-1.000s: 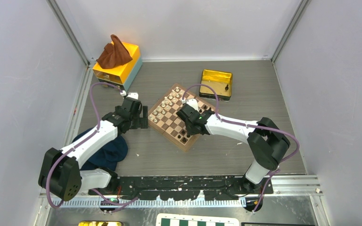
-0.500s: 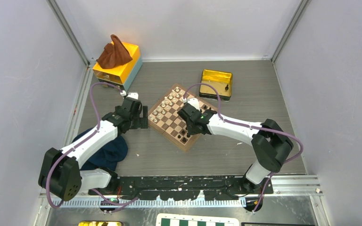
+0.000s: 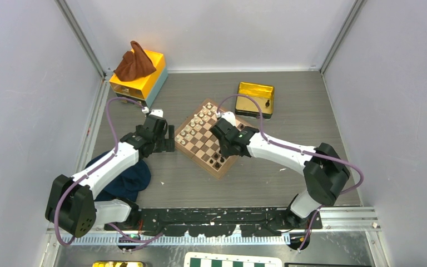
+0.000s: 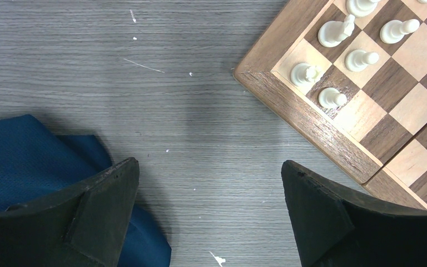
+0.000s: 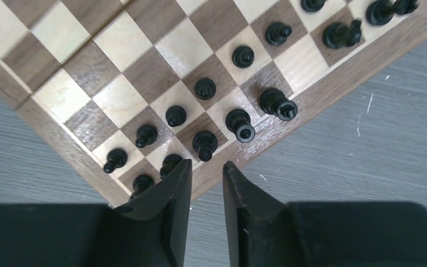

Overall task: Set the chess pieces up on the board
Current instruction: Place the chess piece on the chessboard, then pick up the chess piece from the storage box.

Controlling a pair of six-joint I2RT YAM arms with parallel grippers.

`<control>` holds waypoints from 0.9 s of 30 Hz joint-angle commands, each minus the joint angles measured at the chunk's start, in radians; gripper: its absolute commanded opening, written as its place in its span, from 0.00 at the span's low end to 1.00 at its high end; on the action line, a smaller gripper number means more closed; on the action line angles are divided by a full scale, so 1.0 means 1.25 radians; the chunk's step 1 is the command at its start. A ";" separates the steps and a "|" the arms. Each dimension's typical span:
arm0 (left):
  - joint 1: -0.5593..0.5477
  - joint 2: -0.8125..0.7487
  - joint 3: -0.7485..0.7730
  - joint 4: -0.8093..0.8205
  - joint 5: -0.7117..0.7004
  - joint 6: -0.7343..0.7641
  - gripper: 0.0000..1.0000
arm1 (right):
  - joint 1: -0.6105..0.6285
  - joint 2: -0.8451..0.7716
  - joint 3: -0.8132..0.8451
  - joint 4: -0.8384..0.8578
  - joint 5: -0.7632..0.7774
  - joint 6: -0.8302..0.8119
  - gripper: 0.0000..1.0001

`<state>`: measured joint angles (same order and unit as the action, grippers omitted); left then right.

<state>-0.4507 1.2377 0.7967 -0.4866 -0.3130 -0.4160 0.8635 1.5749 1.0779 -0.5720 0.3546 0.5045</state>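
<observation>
The board [image 3: 218, 172] lies diagonally mid-table. Black chess pieces [image 5: 205, 88] stand in two rows along its near-right rim [image 5: 333, 72]. My right gripper [image 5: 207, 164] hovers over that rim, at the same spot in the top view [image 3: 227, 149]. Its jaws stand a narrow gap apart with nothing between them. My left gripper [image 4: 210, 164] hangs wide open and empty over bare table beside the board's left corner [image 4: 300, 114]; from above, that gripper [image 3: 167, 143] is just left of the board.
Cream pieces [image 4: 333, 31] fill the board's far-left side. A gold tin [image 3: 254, 98] behind the board holds one dark piece [image 3: 267, 104]. A yellow box with a brown cloth [image 3: 138, 72] stands back left. A blue cloth [image 3: 125, 181] lies under the left arm.
My right gripper has risen slightly over the board's near edge, its jaws a touch wider. The left arm has not moved.
</observation>
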 commanded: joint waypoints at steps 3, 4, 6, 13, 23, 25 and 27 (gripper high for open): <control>0.000 -0.011 0.029 0.028 -0.004 -0.008 1.00 | -0.002 -0.064 0.109 -0.027 0.048 -0.029 0.40; 0.000 -0.013 0.029 0.027 -0.005 -0.008 1.00 | -0.003 -0.062 0.123 -0.033 0.057 -0.036 0.43; 0.000 -0.015 0.030 0.024 -0.008 -0.007 1.00 | -0.005 -0.057 0.155 -0.044 0.080 -0.051 0.48; 0.000 -0.030 0.030 0.022 -0.019 -0.004 1.00 | -0.099 -0.009 0.240 -0.048 0.090 -0.073 0.53; 0.000 -0.048 0.030 0.023 -0.027 0.000 1.00 | -0.305 0.191 0.428 0.004 0.076 -0.117 0.54; 0.000 -0.051 0.030 0.022 -0.032 0.002 1.00 | -0.337 0.241 0.474 0.006 0.075 -0.121 0.54; 0.000 -0.055 0.030 0.021 -0.037 0.006 1.00 | -0.373 0.287 0.518 0.003 0.073 -0.121 0.54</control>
<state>-0.4507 1.2041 0.7967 -0.4870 -0.3275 -0.4149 0.4610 1.8637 1.6058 -0.6037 0.4324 0.3752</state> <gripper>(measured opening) 0.996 0.538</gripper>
